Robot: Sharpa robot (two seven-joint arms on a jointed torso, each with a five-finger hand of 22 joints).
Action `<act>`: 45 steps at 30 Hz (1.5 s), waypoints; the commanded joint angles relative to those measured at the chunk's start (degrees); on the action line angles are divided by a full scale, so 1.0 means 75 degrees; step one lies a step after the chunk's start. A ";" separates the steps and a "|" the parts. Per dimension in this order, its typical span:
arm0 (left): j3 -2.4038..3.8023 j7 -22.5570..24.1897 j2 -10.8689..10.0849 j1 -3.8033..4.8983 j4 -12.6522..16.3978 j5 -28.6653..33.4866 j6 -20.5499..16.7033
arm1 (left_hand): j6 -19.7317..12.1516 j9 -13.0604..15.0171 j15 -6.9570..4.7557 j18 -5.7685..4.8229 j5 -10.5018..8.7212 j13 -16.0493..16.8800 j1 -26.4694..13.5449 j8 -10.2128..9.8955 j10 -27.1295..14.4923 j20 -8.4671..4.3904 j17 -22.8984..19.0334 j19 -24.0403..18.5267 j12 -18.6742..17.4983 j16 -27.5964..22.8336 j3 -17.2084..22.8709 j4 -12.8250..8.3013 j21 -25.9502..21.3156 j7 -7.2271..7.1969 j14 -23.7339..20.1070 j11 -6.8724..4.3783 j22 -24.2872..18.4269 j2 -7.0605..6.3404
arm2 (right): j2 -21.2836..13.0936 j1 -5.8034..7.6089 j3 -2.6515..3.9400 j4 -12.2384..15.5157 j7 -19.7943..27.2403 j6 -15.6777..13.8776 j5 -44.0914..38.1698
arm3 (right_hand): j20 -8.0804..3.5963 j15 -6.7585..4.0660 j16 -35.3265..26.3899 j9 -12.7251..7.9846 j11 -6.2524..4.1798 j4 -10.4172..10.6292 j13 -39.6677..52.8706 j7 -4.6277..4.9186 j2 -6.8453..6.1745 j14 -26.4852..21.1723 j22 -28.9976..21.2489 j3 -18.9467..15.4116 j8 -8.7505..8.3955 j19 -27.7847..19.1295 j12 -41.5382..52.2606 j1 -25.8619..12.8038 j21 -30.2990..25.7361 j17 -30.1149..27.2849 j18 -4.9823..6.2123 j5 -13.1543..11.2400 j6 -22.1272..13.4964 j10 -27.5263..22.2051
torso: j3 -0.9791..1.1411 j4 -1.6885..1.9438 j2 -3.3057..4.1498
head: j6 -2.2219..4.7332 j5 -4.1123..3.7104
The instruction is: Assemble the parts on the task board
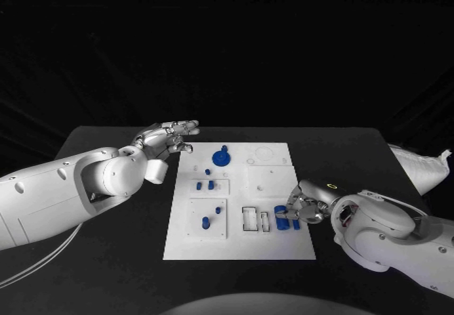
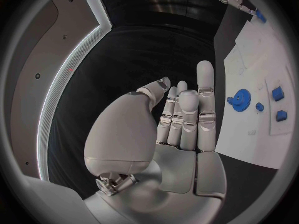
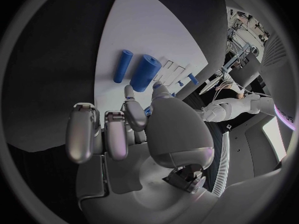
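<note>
The white task board [image 1: 274, 177] lies in the middle of the table. On it are a blue gear [image 1: 220, 157], small blue parts [image 1: 203, 186] and two blue cylinders, one thick [image 1: 281, 218] and one thin [image 1: 295, 224]. My left hand [image 1: 168, 139] hovers by the board's far left corner, fingers straight and holding nothing; the gear [image 2: 241, 99] lies beside it. My right hand [image 1: 308, 203] sits at the board's right edge with fingers curled, its fingertips [image 3: 129, 92] close to the thick cylinder [image 3: 145, 72]. A sliver of blue shows between thumb and finger; I cannot tell whether it is held.
The black table [image 1: 104, 151] surrounds the board on all sides. Empty white slots [image 1: 250, 218] lie just left of the cylinders. A white cloth-like object [image 1: 421, 167] lies at the table's right edge.
</note>
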 commanded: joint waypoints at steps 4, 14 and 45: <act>0.0003 0.0014 -0.0004 0.0004 0.0024 -0.0022 0.0150 | -0.0026 -0.0006 0.0004 0.0078 -0.0011 0.0010 0.0042 0.0038 -0.0067 -0.0002 -0.0011 -0.0047 0.0027 -0.0038 -0.0014 -0.0023 -0.0043 0.0012 -0.0054 0.0003 -0.0011 0.0017 | 0.0152 -0.0079 -0.0001 -0.0129 -0.0051 0.0368 -0.0293 | -0.0006 0.0006 0.0054 0.0019 -0.0047 0.0018 0.2306 0.0015 0.0051 0.0599 0.0014 -0.0054 0.0060 0.0047 0.1597 -0.0003 0.0038 0.0842 -0.0089 0.0049 -0.0059 0.0306 | 0.0000 -0.0006 0.0002 | -0.0025 0.0026; 0.0003 0.0000 -0.0018 0.0003 0.0029 -0.0022 0.0169 | -0.0026 -0.0006 0.0004 0.0078 -0.0011 0.0010 0.0042 0.0038 -0.0067 -0.0002 -0.0011 -0.0047 0.0027 -0.0038 -0.0014 -0.0023 -0.0043 0.0012 -0.0054 0.0003 -0.0011 0.0017 | 0.0415 -0.0260 -0.0001 -0.0367 -0.0059 0.0543 -0.0368 | -0.0007 0.0002 0.0068 0.0109 -0.0055 -0.0011 0.2349 0.0002 0.0149 0.0599 0.0051 -0.0072 0.0140 0.0047 0.1607 0.0126 0.0060 0.0862 -0.0094 0.0120 -0.0044 0.0296 | 0.0000 0.0000 -0.0002 | -0.0056 0.0042; -0.0001 -0.0016 -0.0016 0.0000 0.0031 -0.0022 0.0225 | -0.0027 -0.0006 0.0006 0.0077 -0.0012 0.0010 0.0032 0.0041 -0.0077 -0.0001 -0.0020 -0.0047 0.0038 -0.0037 -0.0024 -0.0021 -0.0047 0.0013 -0.0058 0.0004 -0.0015 0.0019 | 0.0487 -0.0042 0.0190 0.0179 -0.0086 -0.0877 0.1350 | -0.0142 -0.0153 0.0166 0.0706 -0.0241 -0.0022 0.2646 -0.0207 0.0714 0.0625 0.0324 -0.0072 0.0569 0.0118 0.1794 0.0405 0.0223 0.1042 -0.0140 0.1313 0.0262 0.0422 | -0.0013 0.0004 -0.0012 | -0.0078 0.0038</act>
